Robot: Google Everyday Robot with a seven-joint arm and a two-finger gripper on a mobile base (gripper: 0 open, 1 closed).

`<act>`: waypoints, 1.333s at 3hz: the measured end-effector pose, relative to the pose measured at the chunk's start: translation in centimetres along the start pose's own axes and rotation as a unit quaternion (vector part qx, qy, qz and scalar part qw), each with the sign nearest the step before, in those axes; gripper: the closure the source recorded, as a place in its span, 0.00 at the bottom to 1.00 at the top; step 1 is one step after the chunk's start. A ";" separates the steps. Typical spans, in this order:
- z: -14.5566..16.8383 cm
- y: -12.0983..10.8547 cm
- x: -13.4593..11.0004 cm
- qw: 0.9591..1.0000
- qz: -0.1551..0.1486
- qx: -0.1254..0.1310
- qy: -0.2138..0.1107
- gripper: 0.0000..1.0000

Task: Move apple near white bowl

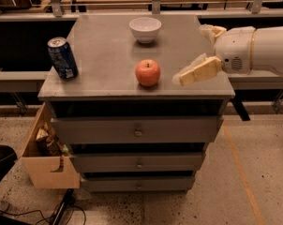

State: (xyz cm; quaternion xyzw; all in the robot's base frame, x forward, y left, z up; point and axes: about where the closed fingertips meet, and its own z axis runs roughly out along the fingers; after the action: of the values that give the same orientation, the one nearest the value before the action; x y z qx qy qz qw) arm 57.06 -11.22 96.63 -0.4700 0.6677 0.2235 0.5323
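Note:
The red-orange apple (147, 72) sits near the front edge of the grey cabinet top (104, 50), about in the middle. The white bowl (145, 29) stands at the back of the top, straight behind the apple and apart from it. My gripper (192, 54) reaches in from the right on a white arm (254, 50), over the right part of the top and to the right of the apple. Its cream fingers (200, 71) are spread apart and hold nothing. The lower finger points toward the apple without touching it.
A blue soda can (62, 57) stands at the left edge of the top. The cabinet has three drawers (137, 130) below. A cardboard box (48, 158) with items stands on the floor at its lower left. Shelving and rails run behind the cabinet.

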 end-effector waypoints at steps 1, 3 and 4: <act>1.0 0.3 -1.2 1.000 0.006 -0.005 -0.025 0.00; 2.9 0.9 -0.7 0.999 0.009 -0.008 -0.030 0.00; 6.0 0.8 0.2 0.999 0.006 -0.008 -0.036 0.00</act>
State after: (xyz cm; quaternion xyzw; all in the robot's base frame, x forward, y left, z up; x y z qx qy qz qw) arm 59.38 -6.12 94.26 -0.4618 0.6489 0.2488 0.5512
